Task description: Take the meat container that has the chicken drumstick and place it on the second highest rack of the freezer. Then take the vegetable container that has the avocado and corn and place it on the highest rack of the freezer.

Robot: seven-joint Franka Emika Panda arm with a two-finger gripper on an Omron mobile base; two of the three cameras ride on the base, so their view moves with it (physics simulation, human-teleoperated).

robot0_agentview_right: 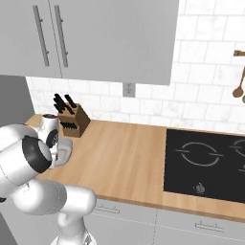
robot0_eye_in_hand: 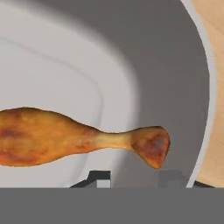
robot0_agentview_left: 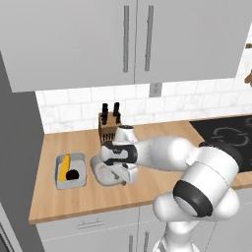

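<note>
One wall of the meat container [robot0_eye_in_hand: 192,57] is straddled by the partly spread gripper [robot0_eye_in_hand: 133,177]; a firm pinch should be secured before the container is lifted.

Even, flat rendered light across both base views, bright and clean, no glare on the white tiles [robot0_agentview_left: 147,106]. A soft shadow sits under the upper cabinets [robot0_agentview_left: 123,44] at twelve o'clock, and the arm [robot0_agentview_left: 197,177] drops a faint one on the counter [robot0_agentview_right: 124,158]. In the hand view a broad grey shadow sweeps from twelve round to four o'clock over the tray [robot0_eye_in_hand: 52,70], edge soft. The chicken drumstick [robot0_eye_in_hand: 65,135] looks slightly smeared, texture coarse, probably from closeness. The stovetop [robot0_agentview_right: 206,162] stays matt, no reflections. No bending at the edges; everything a touch low-resolution.
</note>
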